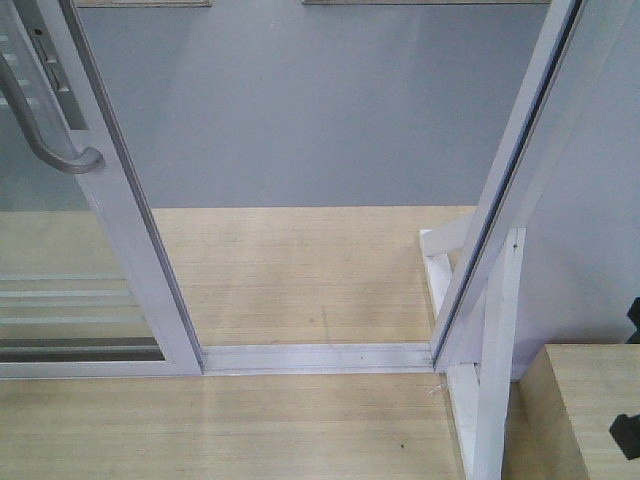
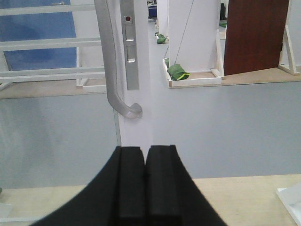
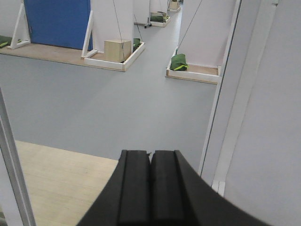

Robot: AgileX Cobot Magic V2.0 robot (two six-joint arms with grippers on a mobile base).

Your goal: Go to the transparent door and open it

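Note:
The transparent door [image 1: 135,250] is a white-framed glass panel standing at the left of the front view, with thin white bars across its lower glass. Its curved light-grey handle [image 1: 40,125] hangs on the stile at the top left. Between this stile and the white jamb [image 1: 500,230] on the right lies a wide gap over the floor track [image 1: 320,355]. In the left wrist view the handle [image 2: 113,70] and a lock plate [image 2: 129,47] rise just above and beyond my left gripper [image 2: 145,149], which is shut and holds nothing. My right gripper [image 3: 150,153] is shut and empty, facing the gap beside the jamb [image 3: 225,94].
A light wooden block [image 1: 590,410] sits at the lower right, with white frame struts [image 1: 495,380] beside it. Beyond the track are wooden flooring, then grey floor. Farther off stand white partitions, a blue panel [image 3: 56,21], a small box [image 3: 117,49] and green bags [image 3: 178,62].

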